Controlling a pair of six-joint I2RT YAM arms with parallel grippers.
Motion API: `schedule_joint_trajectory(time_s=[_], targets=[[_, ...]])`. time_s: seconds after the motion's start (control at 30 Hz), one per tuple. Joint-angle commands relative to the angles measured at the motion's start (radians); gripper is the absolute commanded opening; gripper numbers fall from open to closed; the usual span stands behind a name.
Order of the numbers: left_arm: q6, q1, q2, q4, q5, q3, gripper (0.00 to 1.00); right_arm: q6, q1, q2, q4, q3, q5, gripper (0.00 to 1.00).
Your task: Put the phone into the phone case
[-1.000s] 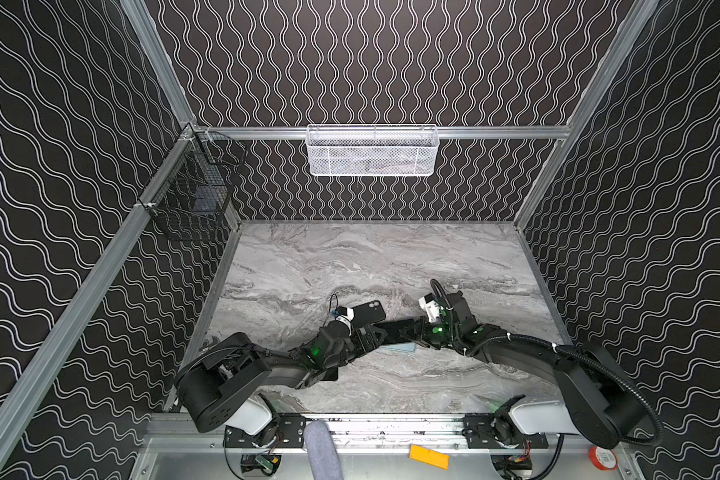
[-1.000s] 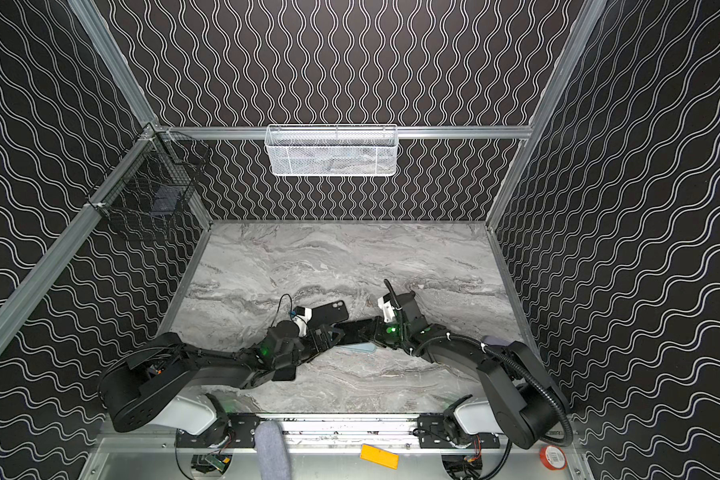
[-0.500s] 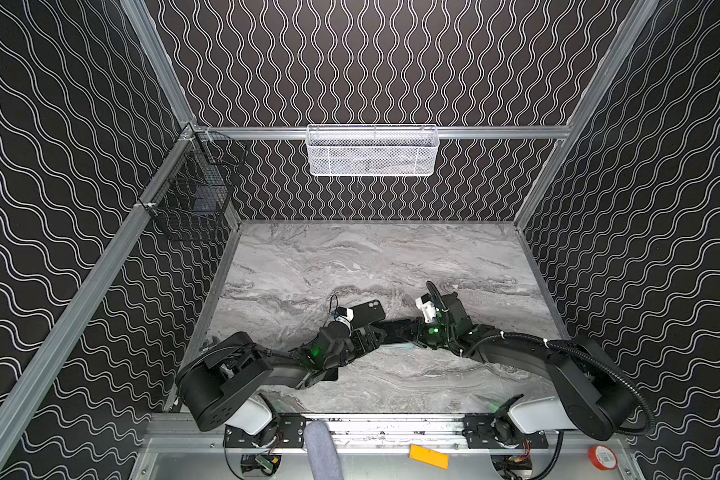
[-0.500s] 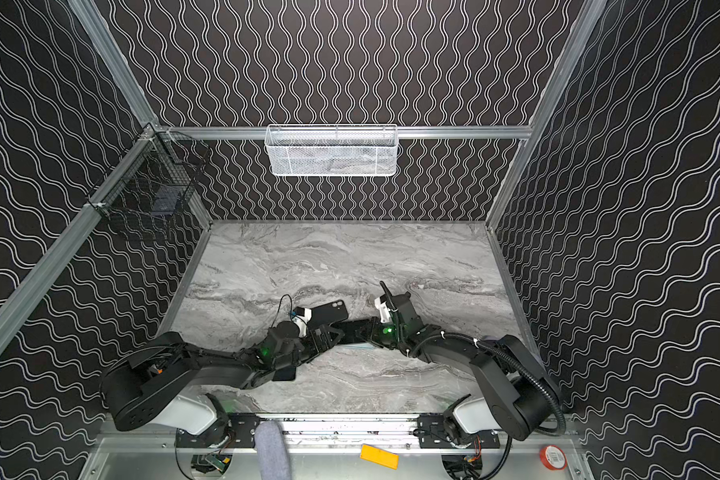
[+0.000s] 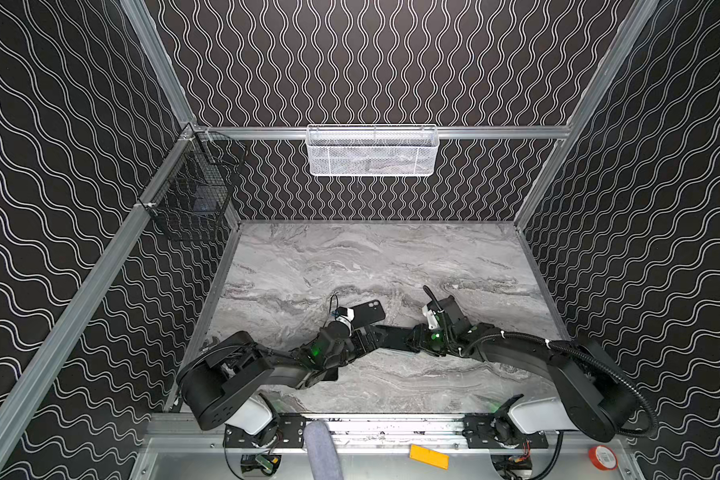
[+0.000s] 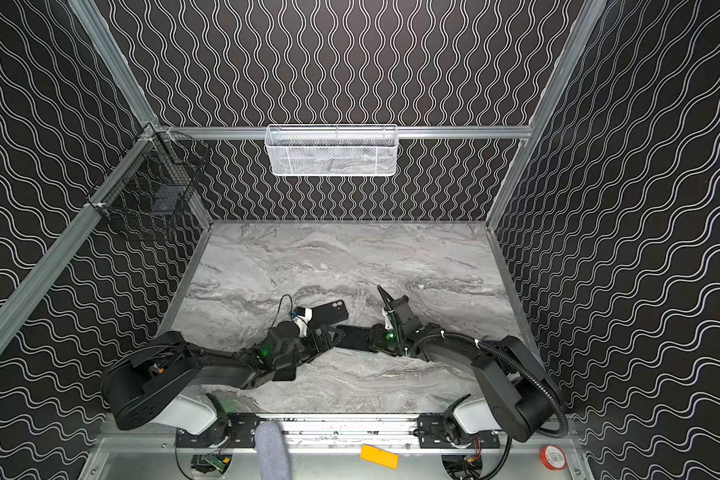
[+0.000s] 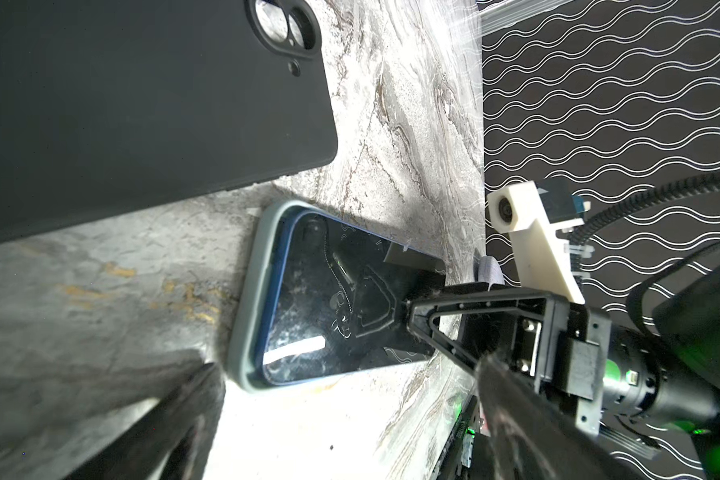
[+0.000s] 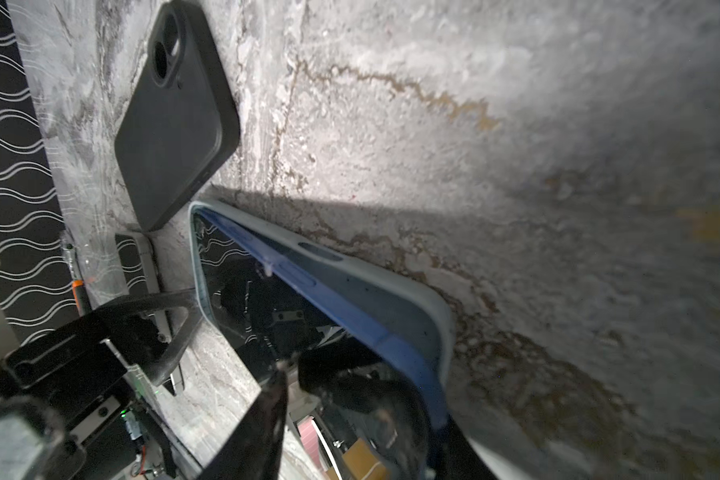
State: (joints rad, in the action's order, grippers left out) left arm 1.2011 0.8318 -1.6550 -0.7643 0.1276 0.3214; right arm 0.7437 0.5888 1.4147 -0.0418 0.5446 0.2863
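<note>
**Workpiece position.** The phone [image 7: 329, 299] is lying screen-up on the marble tabletop [image 5: 350, 257], near the front edge, between the two grippers in both top views. One end is sitting inside the pale grey case [image 7: 242, 299]. In the left wrist view the case rim is wrapping around that end and both of its corners. In the right wrist view the phone's blue side edge is rising clear of the case wall toward the opposite end, so that end is sitting tilted out of the case.

**End effectors.** The left gripper [image 7: 348, 363] is hovering at the seated end with its jaws spread wide, gripping nothing. The right gripper [image 8: 358, 395] is sitting at the raised end, its jaws standing apart with the phone's end between them. That area is dark and blurred, so whether either finger is pressing on the phone cannot be confirmed.

**Other items.** A black case [image 5: 366, 312] is lying back-up on the tabletop just beyond the left gripper, near the phone but apart from it.
</note>
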Motion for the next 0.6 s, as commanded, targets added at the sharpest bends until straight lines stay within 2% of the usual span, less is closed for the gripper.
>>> schedule_joint_trajectory(time_s=[0.0,0.23,0.57], targets=[[0.005,0.001,-0.005,-0.033,0.003,0.005,0.98,-0.03,0.001,-0.004,-0.157,0.009,-0.12,0.55],[0.006,0.001,-0.005,-0.03,0.0,0.004,0.99,-0.063,0.001,-0.049,-0.214,0.037,-0.154,0.69],[-0.005,0.001,0.004,-0.014,-0.002,0.016,0.98,-0.102,0.0,-0.09,-0.301,0.091,-0.224,0.71]])
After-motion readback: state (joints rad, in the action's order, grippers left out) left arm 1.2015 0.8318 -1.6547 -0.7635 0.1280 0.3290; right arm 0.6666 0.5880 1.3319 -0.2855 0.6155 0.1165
